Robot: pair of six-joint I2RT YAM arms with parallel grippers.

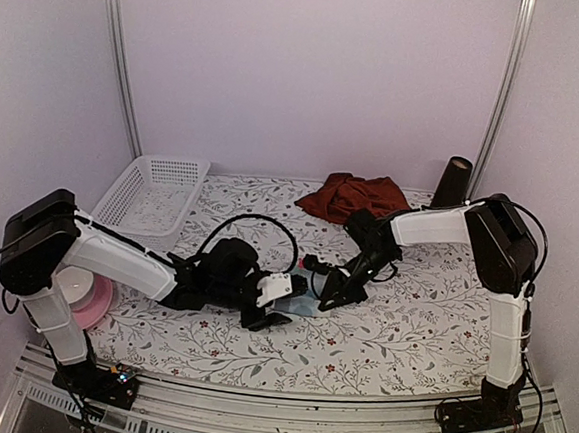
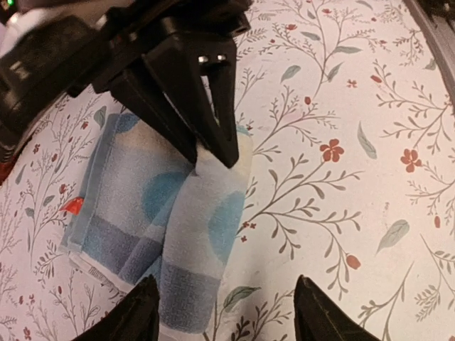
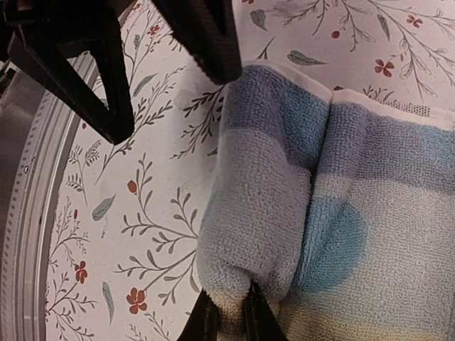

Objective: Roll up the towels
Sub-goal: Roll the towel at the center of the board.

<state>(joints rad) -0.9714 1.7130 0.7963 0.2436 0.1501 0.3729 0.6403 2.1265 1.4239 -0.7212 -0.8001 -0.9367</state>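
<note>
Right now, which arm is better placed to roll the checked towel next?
Right. The right end effector is pinched shut on the towel at its folded edge, so it could probably roll it. The left end effector hangs open above, holding nothing.

Two towels are counted on the table (image 1: 411, 326): one maroon towel (image 1: 356, 197) at the far edge and one checked towel (image 2: 178, 220) toward the middle (a single red tag (image 2: 72, 206) is seen on it). One basket (image 1: 156, 194) is found at the far left corner, one dark cylinder (image 1: 453, 182) at the far right corner, and one pink plate (image 1: 102, 307) at the near left corner. Two arms are counted at the near edge: one left arm (image 1: 116, 253) and one right arm (image 1: 434, 226).
</note>
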